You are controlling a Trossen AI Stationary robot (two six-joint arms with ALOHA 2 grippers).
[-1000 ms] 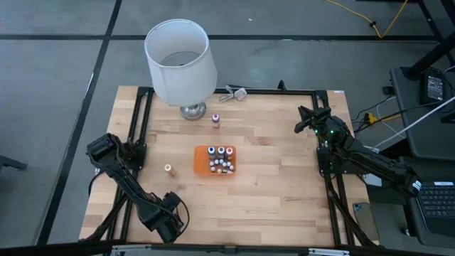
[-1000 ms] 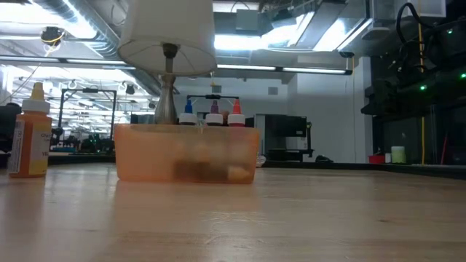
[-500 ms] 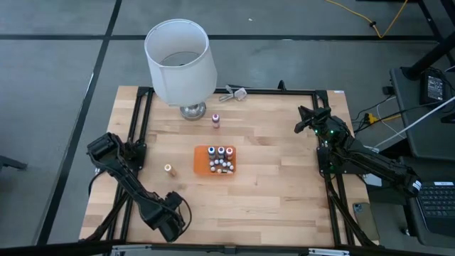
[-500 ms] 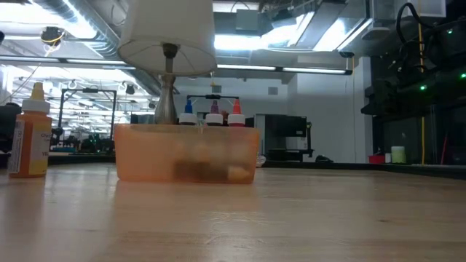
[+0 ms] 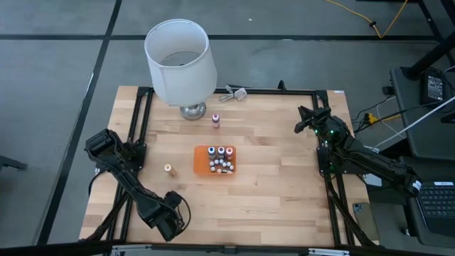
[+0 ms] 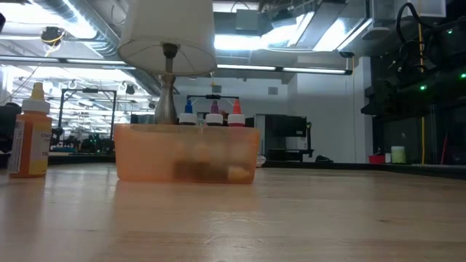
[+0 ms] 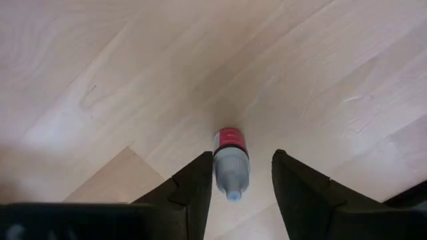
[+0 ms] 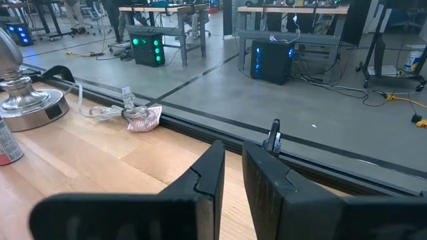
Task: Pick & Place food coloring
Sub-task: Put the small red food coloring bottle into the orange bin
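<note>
Several tiny food coloring bottles (image 5: 220, 161) stand in the flat orange tray (image 5: 199, 162) at mid-table, their caps (image 6: 212, 116) showing above its wall. One orange bottle (image 5: 168, 169) stands on the wood left of the tray, and a purple one (image 5: 215, 121) near the lamp's foot. In the left wrist view a red bottle with a greyish cap (image 7: 230, 160) stands on the table. My left gripper (image 7: 241, 157) is open near the near-left corner (image 5: 167, 217), with a finger on either side of this bottle. My right gripper (image 5: 304, 118) waits shut at the far right.
A big white-shaded lamp (image 5: 180, 60) stands at the far left edge on a metal foot (image 8: 23, 103). A crumpled wrapper with a cord (image 5: 236, 92) lies on the far rail. A black frame (image 5: 234, 91) rims the table. Bare wood lies right of and nearer than the tray.
</note>
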